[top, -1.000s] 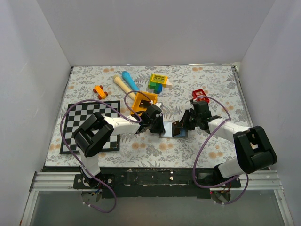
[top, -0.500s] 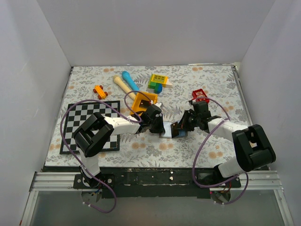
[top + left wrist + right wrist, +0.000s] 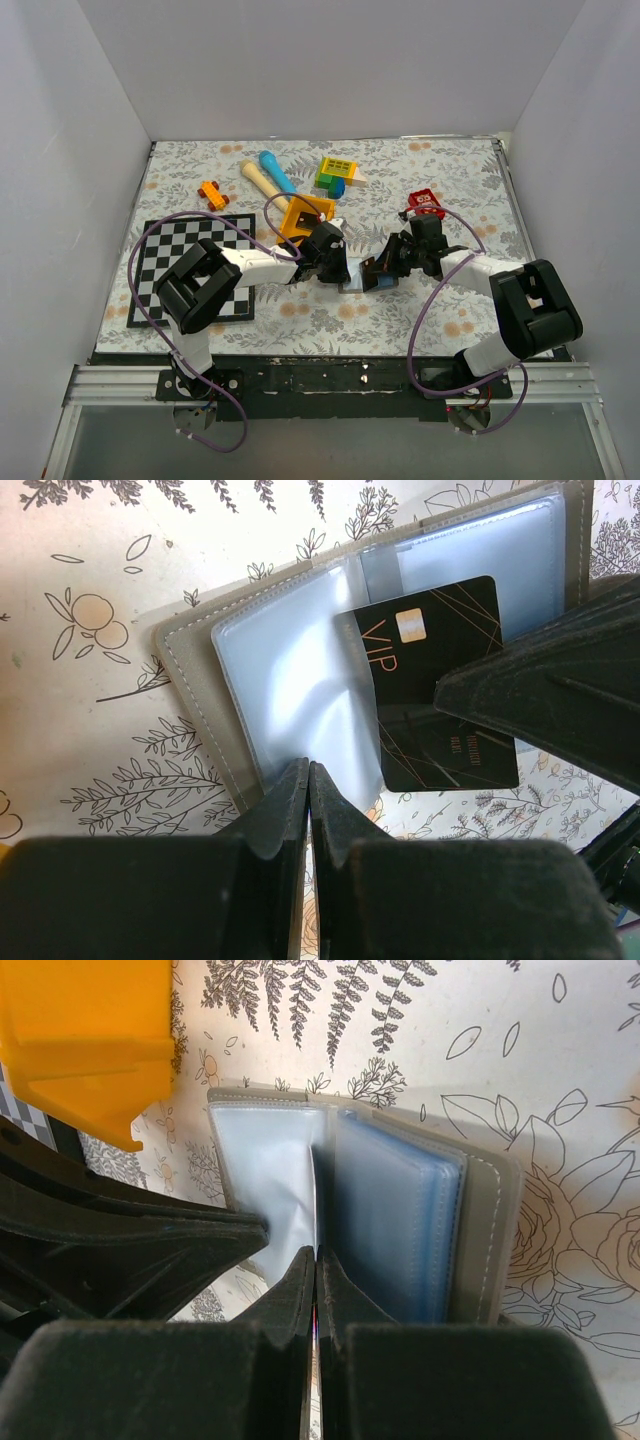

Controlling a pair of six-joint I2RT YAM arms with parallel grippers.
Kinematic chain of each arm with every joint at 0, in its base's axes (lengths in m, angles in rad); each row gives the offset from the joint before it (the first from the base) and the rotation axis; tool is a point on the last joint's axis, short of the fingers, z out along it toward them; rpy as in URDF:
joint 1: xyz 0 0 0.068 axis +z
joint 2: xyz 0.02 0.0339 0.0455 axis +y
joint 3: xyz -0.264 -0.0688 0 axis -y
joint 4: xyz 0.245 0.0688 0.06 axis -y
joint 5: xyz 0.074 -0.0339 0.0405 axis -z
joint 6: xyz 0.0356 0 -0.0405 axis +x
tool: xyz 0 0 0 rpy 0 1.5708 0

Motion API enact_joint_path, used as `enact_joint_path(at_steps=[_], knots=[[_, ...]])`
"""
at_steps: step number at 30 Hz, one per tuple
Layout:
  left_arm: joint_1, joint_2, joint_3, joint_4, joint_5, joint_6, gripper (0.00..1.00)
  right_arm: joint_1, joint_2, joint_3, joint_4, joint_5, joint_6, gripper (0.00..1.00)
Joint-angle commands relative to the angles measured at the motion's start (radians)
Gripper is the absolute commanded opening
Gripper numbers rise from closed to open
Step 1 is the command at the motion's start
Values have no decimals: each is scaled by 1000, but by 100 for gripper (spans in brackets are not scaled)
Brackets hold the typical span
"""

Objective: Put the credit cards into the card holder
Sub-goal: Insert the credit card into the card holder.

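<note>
While the checkerboard [image 3: 190,270] lies flat at the far left of the floral tablecloth [image 3: 460,325], with an orange toy car [image 3: 212,193], a wooden pin [image 3: 258,180] and a blue pin [image 3: 277,170] behind it, my two arms meet near the middle of the table. My left gripper [image 3: 333,268] sits just in front of the orange tray [image 3: 305,212], and a yellow-green block [image 3: 337,173] stands farther back. The gripper's fingers are pressed together with no gap at the edge of a clear pocket; whether they pinch the plastic I cannot tell. Just to its right, the card holder [image 3: 352,285] lies open on the cloth, grey cover down, pale bluish pockets facing up. A black credit card [image 3: 425,670] marked VIP in gold slants across the holder's right side, one end reaching past the holder's edge as the left wrist camera sees it. My right gripper [image 3: 388,266] is clamped on that card, which shows edge-on as a thin line between the closed fingers in the right wrist view. Farther right and back, a red block [image 3: 426,202] rests on the cloth.
</note>
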Motion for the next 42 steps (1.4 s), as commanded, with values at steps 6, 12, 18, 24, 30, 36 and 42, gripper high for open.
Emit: enact_joint_path(at_steps=[6,12,18,24,30,36,42], knots=[[2,-12,-8,-108,-99,35,0,0,22,-24,53,4,6,1],[3,-58,5,-147,-150,49,7,0,43,-25,56,7,7,1],[6,-96,28,-168,-164,55,29,0,48,-30,55,14,3,1],[39,-95,25,-167,-163,43,33,0,45,-31,52,17,1,1],[71,-81,11,-137,-137,38,31,0,43,-28,44,14,-8,1],[72,-44,26,-121,-106,41,17,0,48,-28,44,14,-9,1],[72,-47,19,-110,-92,43,14,0,48,-31,46,14,-11,1]])
